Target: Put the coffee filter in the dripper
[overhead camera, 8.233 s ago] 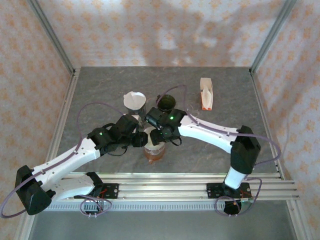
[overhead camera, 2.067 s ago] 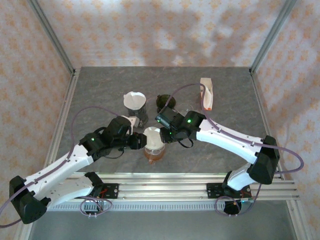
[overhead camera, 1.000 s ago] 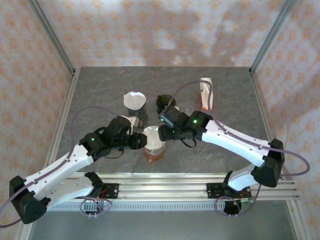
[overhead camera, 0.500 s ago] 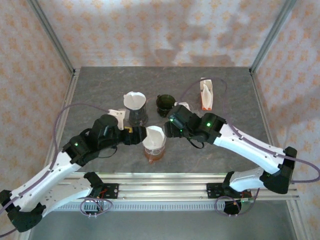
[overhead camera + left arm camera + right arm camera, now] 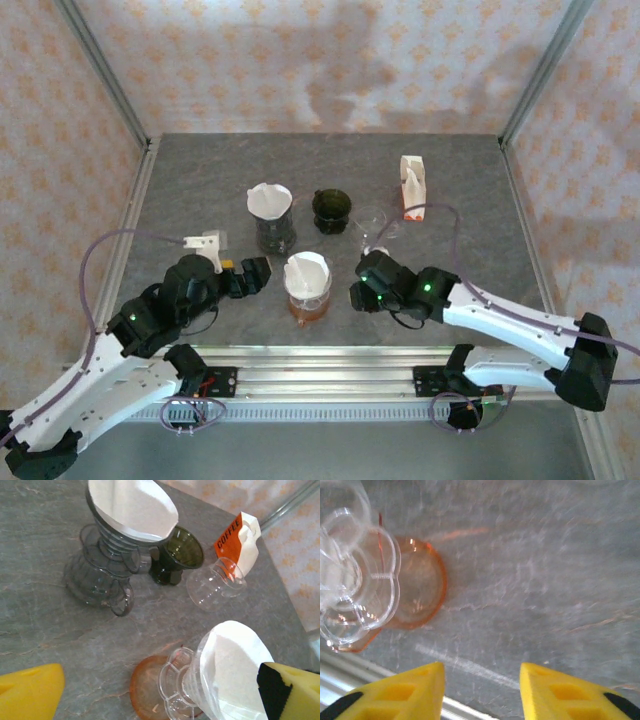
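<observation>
Paper coffee filter (image 5: 306, 268) sits in the clear dripper (image 5: 176, 682), orange base, twd front of desk (image 5: 200, 180). Left hand (image 5: 155, 694) is wide open and empty, just beside it. Right hand (image 5: 480, 680) is part open, empty, nearby. Filter looks v. light, soft, creases easily. Pinch the rim edge gently, w/o tipping the dripper.

Bright, even light fills the overhead view, casting soft shadows on the floral-patterned back wall (image 5: 350, 70). The right wrist view is blurred, with glints on the clear scalloped plastic dripper (image 5: 350, 595)
</observation>
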Robot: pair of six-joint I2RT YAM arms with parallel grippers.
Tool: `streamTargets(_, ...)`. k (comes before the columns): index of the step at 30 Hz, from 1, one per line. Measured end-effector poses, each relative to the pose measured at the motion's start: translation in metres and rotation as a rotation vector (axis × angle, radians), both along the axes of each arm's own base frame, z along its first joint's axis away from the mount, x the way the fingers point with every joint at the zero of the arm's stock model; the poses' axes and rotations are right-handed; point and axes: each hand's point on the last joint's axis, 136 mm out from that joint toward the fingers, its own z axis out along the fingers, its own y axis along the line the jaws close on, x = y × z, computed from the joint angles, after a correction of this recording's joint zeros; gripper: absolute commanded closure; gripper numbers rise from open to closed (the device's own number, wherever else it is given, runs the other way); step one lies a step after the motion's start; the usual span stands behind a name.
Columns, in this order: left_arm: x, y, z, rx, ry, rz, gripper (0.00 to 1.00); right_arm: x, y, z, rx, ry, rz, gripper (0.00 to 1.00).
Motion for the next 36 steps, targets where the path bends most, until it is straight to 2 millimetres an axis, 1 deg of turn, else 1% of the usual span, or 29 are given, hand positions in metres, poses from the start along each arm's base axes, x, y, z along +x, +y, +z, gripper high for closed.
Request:
streamTargets(3, 0.001, 0.004, -0.002, -0.001, -0.004, 0.025, 0.00, -0.007, 0.014, -0.021, 0.078, 0.083, 0.021, 0.70)
streamTargets(5, 0.001, 0.007, -0.004, 0.001, -0.002, 0.039, 0.00, -0.010, 0.024, -0.029, 0.118, 0.122, 0.036, 0.73)
streamTargets(9, 0.001, 0.008, -0.017, -0.001, 0.027, 0.062, 0.00, -0.011, 0.043, -0.039, 0.194, 0.175, 0.053, 0.78)
streamTargets(11, 0.000, 0.009, -0.026, -0.001, 0.050, 0.072, 0.01, -0.009, 0.047, -0.043, 0.226, 0.187, 0.047, 0.80)
streamTargets(13, -0.001, 0.010, -0.037, -0.002, 0.077, 0.084, 0.04, -0.007, 0.051, -0.046, 0.257, 0.200, 0.037, 0.81)
streamTargets(15, -0.002, 0.011, -0.049, -0.008, 0.108, 0.096, 0.13, -0.004, 0.053, -0.049, 0.276, 0.210, 0.026, 0.81)
streamTargets(17, -0.005, 0.010, -0.066, -0.017, 0.152, 0.101, 0.28, -0.002, 0.056, -0.049, 0.291, 0.214, 0.020, 0.81)
streamTargets(19, -0.011, 0.008, -0.094, -0.027, 0.226, 0.101, 0.38, -0.001, 0.060, -0.047, 0.314, 0.213, 0.020, 0.81)
streamTargets(22, -0.021, 0.002, -0.139, -0.036, 0.346, 0.087, 0.44, -0.001, 0.063, -0.044, 0.334, 0.213, 0.020, 0.82)
streamTargets(25, -0.032, -0.008, -0.173, -0.056, 0.450, 0.052, 0.53, -0.001, 0.064, -0.044, 0.343, 0.219, 0.016, 0.82)
streamTargets(28, -0.036, -0.023, -0.188, -0.094, 0.514, 0.009, 0.65, -0.002, 0.064, -0.045, 0.349, 0.225, 0.013, 0.83)
streamTargets(31, -0.033, -0.038, -0.189, -0.137, 0.529, -0.034, 0.76, -0.003, 0.062, -0.048, 0.350, 0.230, 0.007, 0.83)
streamTargets(33, -0.030, -0.046, -0.188, -0.161, 0.528, -0.057, 0.81, -0.005, 0.060, -0.051, 0.347, 0.238, 0.001, 0.84)
streamTargets(36, -0.025, -0.057, -0.189, -0.197, 0.529, -0.076, 0.91, -0.006, 0.060, -0.055, 0.345, 0.254, -0.007, 0.84)
